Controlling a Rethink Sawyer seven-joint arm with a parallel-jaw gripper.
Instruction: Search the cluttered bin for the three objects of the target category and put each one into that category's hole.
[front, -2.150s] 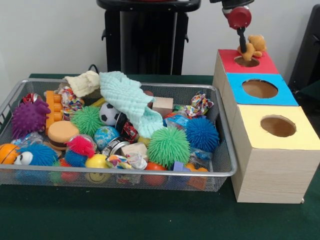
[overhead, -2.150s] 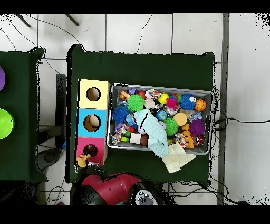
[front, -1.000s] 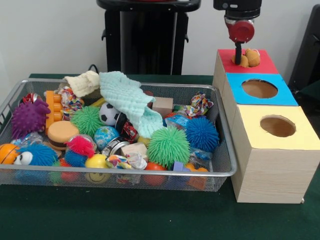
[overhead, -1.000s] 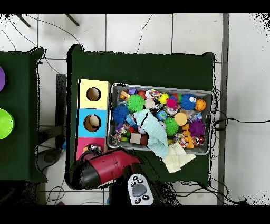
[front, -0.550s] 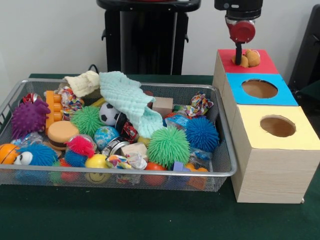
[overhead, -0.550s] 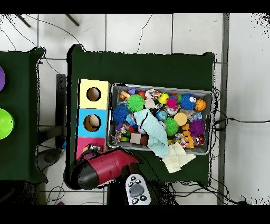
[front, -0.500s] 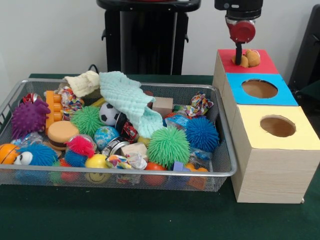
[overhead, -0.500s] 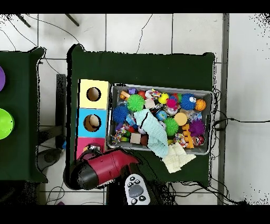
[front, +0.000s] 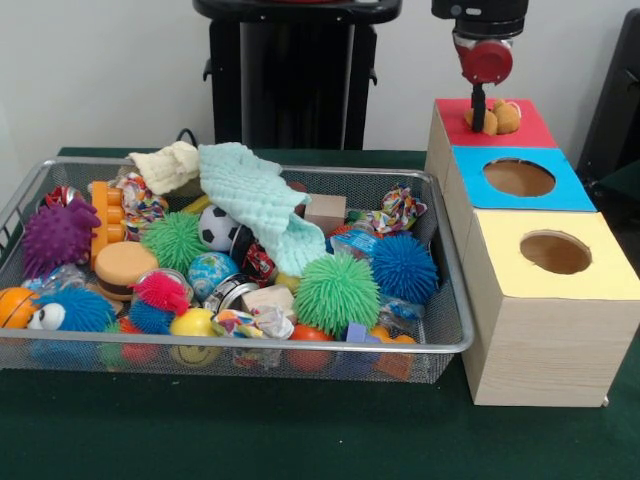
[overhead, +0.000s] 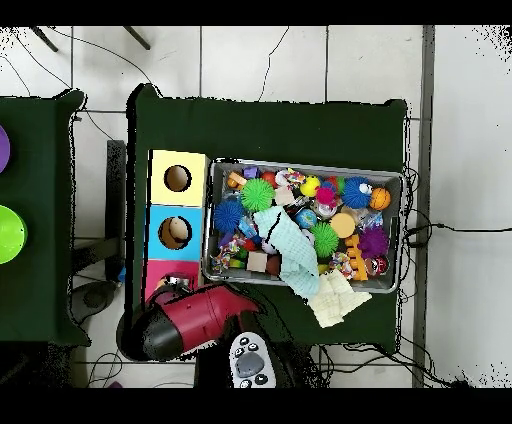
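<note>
A tan-orange plush bear (front: 497, 118) sits in the round hole of the red panel (front: 535, 131), with its upper half showing above the rim. My gripper (front: 480, 108) hangs straight down over it, touching the bear's left side. The wire-mesh bin (front: 250, 346) lies to the left, full of toys; it also shows in the overhead view (overhead: 300, 165). No striped tiger shows in the bin. In the overhead view my red arm (overhead: 195, 318) covers the gripper and part of the red panel (overhead: 154, 276).
The blue-panelled hole (front: 519, 177) and the yellow-panelled hole (front: 556, 252) follow in the same wooden box. A pale green cloth (front: 260, 200) drapes over the bin's middle, among spiky balls (front: 337, 291), rope toys and wooden blocks. A cream cloth (overhead: 338, 298) hangs over the bin's rim.
The bear, held above the red panel two seconds ago, now sits in the red hole. In the last second the gripper has shifted slightly right; the bear stays put.
</note>
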